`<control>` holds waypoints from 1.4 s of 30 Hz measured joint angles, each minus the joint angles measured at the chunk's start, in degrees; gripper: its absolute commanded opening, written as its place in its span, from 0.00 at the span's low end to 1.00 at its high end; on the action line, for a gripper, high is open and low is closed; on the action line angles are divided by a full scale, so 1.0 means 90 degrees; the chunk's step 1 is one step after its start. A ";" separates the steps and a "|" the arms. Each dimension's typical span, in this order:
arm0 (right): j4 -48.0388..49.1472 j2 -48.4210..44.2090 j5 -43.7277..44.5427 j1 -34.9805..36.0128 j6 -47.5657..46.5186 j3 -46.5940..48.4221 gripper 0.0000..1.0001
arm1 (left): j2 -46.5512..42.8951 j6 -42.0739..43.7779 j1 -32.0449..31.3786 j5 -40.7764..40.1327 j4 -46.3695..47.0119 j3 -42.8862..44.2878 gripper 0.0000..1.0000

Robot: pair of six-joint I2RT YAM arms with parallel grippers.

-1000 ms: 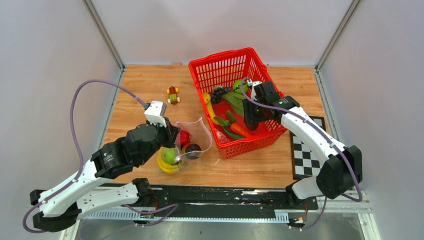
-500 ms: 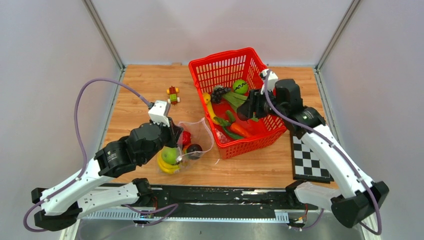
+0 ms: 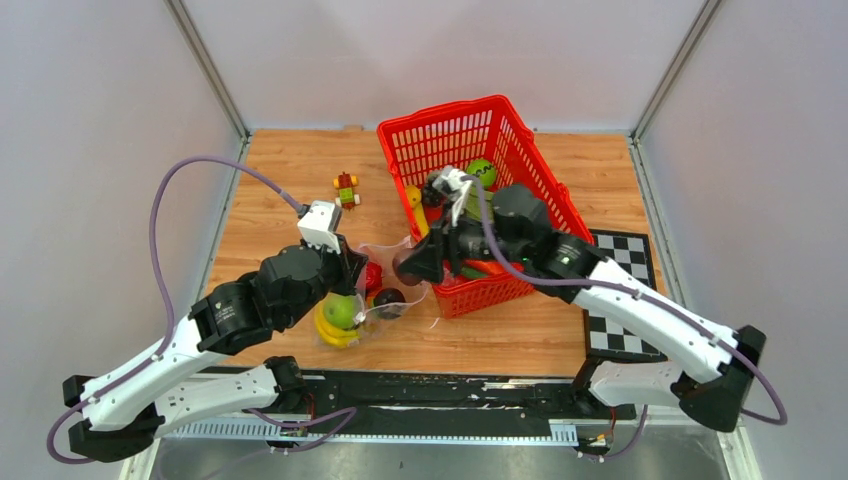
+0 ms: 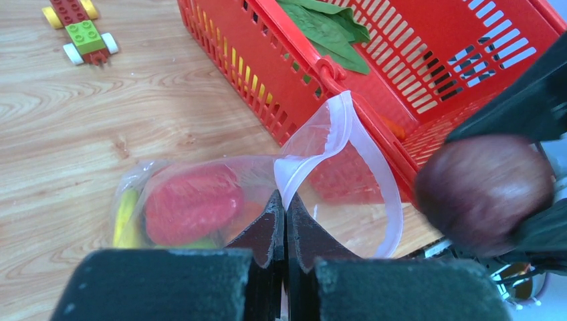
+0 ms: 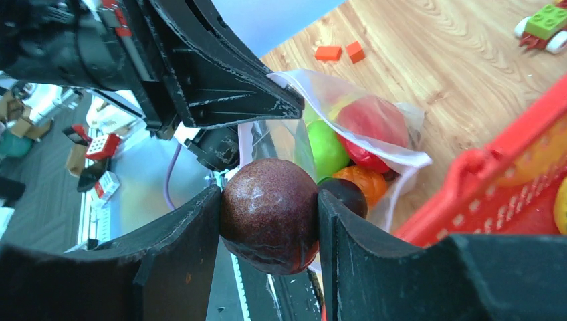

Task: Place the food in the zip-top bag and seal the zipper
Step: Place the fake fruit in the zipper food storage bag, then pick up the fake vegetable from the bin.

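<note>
Light wooden table [image 3: 290, 180] fills the cell between pale walls, and a red mesh basket [image 3: 452, 118] stands on its far middle part. Just beside the basket's near-left corner lies the zip-top bag [image 3: 392, 262], clear and crinkled, with its mouth turned up toward the basket.

The left gripper [image 4: 285, 212] is closed tight on the bag's edge. In the left wrist view its two dark fingers meet with only the thin plastic between them, and the mouth stands up as an open loop. The zipper [image 4: 376, 160], a pale pinkish strip, runs around this loop and is not pressed together. Inside the bag are yellow bananas [image 3: 335, 333], a green round fruit [image 3: 341, 311], a red piece [image 4: 190, 200], an orange piece [image 5: 361, 182] and a small dark one [image 3: 387, 297].

The right gripper [image 3: 410, 268] reaches over the basket's near-left rim and hangs just above the bag's mouth. Its jaws are parted as wide as a dark reddish-brown round fruit [image 5: 269, 215], which they clamp from both sides. This fruit is not in the bag; it is over the opening, near the left gripper.

More food lies in the basket: a green lime [image 3: 481, 172] toward the far side, green leaves [image 4: 327, 23] and a yellow piece [image 3: 413, 197] at the left wall, the rest partly hidden by the right arm. A small toy block figure [image 3: 346, 189] sits on the table left of the basket, well apart from the bag. A black-and-white checkerboard [image 3: 612, 330] lies at the table's right edge.
</note>
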 measured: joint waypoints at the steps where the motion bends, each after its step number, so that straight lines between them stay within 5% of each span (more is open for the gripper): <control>1: -0.0019 0.0177 0.0104 0.0204 -0.0085 0.0078 0.19 | -0.0002 0.0000 0.0000 0.0002 0.0000 0.0000 0.00; 8: -0.0080 0.1231 0.1207 0.1059 -0.0685 0.0559 0.31 | -0.0078 -0.0002 0.0000 0.0024 -0.0005 0.0000 0.00; 13: -0.0141 0.1569 0.1787 0.1348 -0.1095 0.0755 0.65 | -0.0175 -0.0015 0.0000 0.0019 -0.0063 0.0000 0.00; 17: -0.0146 0.1608 0.1906 0.1399 -0.1290 0.0789 0.81 | -0.0262 -0.0022 0.0000 -0.0029 -0.0114 0.0000 0.00; 25: 0.0019 0.1047 0.1916 0.1399 -0.1481 0.0566 0.83 | -0.0340 -0.0027 0.0000 -0.0168 -0.0163 0.0000 0.00; 31: -0.0185 0.0401 0.3317 0.1168 -0.1622 0.0491 0.79 | -0.0357 -0.0029 0.0000 -0.0180 -0.0165 0.0000 0.00; 42: -0.2025 0.1212 0.3186 -0.1617 -0.1634 0.0369 0.75 | -0.0386 -0.0046 0.0000 -0.0197 -0.0194 0.0000 0.00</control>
